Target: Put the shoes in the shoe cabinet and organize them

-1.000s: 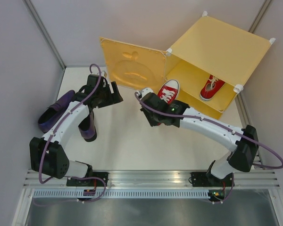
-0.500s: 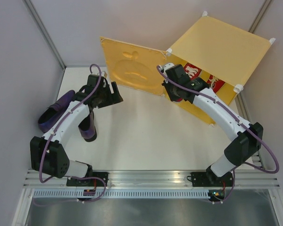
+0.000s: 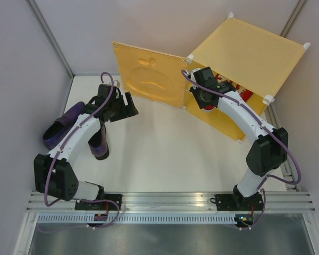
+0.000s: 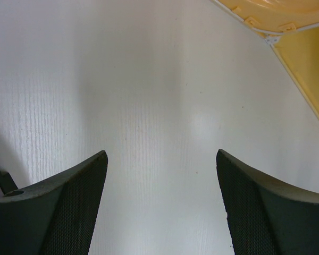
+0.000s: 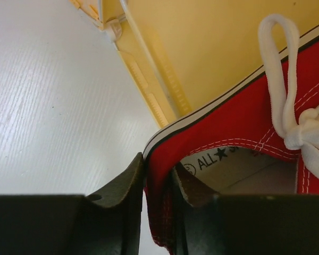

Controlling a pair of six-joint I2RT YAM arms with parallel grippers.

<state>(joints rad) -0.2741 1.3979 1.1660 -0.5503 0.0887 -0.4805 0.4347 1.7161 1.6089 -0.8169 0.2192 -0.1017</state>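
Right wrist: right gripper (image 5: 158, 172) is letting go of the red sneaker's heel at the cabinet (image 5: 212, 42) lip. Left gripper (image 4: 160, 156) gapes empty; purple loafers (image 3: 61, 128) at nine o'clock, door (image 3: 149, 74) at twelve.

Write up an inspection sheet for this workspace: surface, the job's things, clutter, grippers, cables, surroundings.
Surface: white table, finely ribbed.
Job's things: yellow cabinet with its door open; red sneaker at the cabinet's opening; purple loafers, two, on the table by the left arm.
Clutter: nothing seen.
Grippers: left gripper open and empty over the table; right gripper letting go of the red sneaker's heel edge.
Cables: purple cable along each arm.
Surroundings: grey walls; metal rail at the near edge.
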